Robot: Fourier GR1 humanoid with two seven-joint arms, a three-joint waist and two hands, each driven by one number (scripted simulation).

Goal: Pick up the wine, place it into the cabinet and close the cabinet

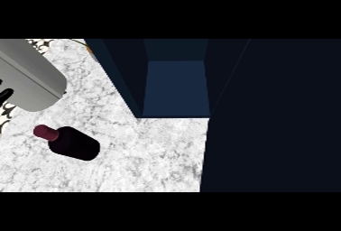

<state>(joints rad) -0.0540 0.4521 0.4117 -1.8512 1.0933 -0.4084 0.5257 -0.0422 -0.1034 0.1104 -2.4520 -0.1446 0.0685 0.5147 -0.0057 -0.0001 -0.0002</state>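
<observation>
In the head view I have the wine bottle [72,143] on the marble table [153,155], left of centre, its maroon cap [45,131] pointing up-left; nothing touches it, so I judge the pick-up not yet done. A grey appliance-like object stands in the upper-left corner; only a sliver of the left hand [6,96] shows at the left edge, near the bottle and up-left of it; I cannot tell whether it is open or closed. I read that placing as a set-up for a grasp from the cap side. The right hand is out of sight. The cabinet [177,85] stands open beyond the bottle and to its right, its blue inside facing me, so the way in looks direct; the wide dark panel [273,117] at right I take for its door swung out over the table, left that way to give room, and to be pushed shut last.
</observation>
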